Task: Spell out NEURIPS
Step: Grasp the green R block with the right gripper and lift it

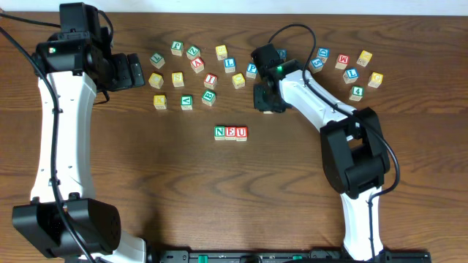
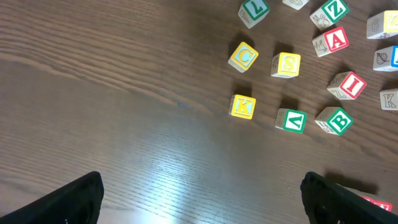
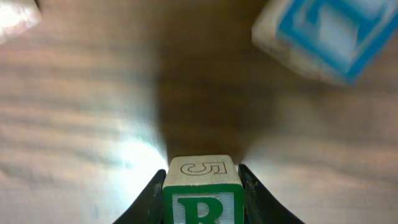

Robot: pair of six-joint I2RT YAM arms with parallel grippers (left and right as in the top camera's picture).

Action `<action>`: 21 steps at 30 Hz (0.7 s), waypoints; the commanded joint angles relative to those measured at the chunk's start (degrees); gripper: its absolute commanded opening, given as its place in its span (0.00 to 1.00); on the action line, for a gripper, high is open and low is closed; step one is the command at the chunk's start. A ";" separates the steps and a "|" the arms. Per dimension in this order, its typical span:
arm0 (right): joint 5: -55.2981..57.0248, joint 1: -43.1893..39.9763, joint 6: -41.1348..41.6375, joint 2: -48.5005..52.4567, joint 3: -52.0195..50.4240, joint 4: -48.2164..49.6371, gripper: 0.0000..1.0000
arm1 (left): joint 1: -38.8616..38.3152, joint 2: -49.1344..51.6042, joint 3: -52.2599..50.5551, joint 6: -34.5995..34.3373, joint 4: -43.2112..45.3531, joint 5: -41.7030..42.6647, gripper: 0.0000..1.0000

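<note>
R cube (image 3: 202, 205), a small light-wood alphabet block with a green letter on the face nearest the camera, sits between the fingers of the right tool (image 3: 202, 175). Both black fingers lie flush against its sides, so the tool is judged closed on it. Whether the block is clear of the brown wood-grain surface (image 1: 146, 168) cannot be told. From overhead the right tool (image 1: 266, 98) hides the block.

Relation governing the next move: the N-E-U row (image 1: 231, 132), three lettered cubes touching side by side, lies from the right tool toward the robot's base and to its left. Its long axis runs left to right. The free end, beside the U, faces the right arm, which is the nearer arm. The block would have to go just beside the U, in line with the row and letter up.

Left tool (image 1: 135, 71) hangs at the far left with its jaws fully apart and nothing between them. In its wrist view the left tool (image 2: 202, 199) shows bare surface between its fingers.

Outstanding letters lie among the loose cubes beyond the row: red I cube (image 1: 211, 79), yellow S cube (image 1: 178, 78), blue P cube (image 1: 252, 70).
</note>
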 commanded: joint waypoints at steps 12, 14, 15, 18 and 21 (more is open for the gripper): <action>-3.10 6.38 -0.35 -2.10 -0.31 -10.43 0.25 | 0.24 -0.61 0.57 0.76 -0.22 -0.68 1.00; -3.10 7.06 0.15 -2.10 -0.31 -10.54 0.25 | 0.24 -0.61 0.57 0.76 -0.22 -0.68 1.00; -3.10 7.32 0.17 -2.10 -0.31 -10.51 0.25 | 0.24 -0.61 0.57 0.76 -0.22 -0.68 1.00; -3.08 7.67 0.57 -2.10 -0.31 -10.51 0.26 | 0.24 -0.61 0.57 0.76 -0.22 -0.68 1.00; -3.15 7.67 0.57 -2.10 -0.31 -10.51 0.26 | 0.24 -0.61 0.57 0.76 -0.22 -0.68 1.00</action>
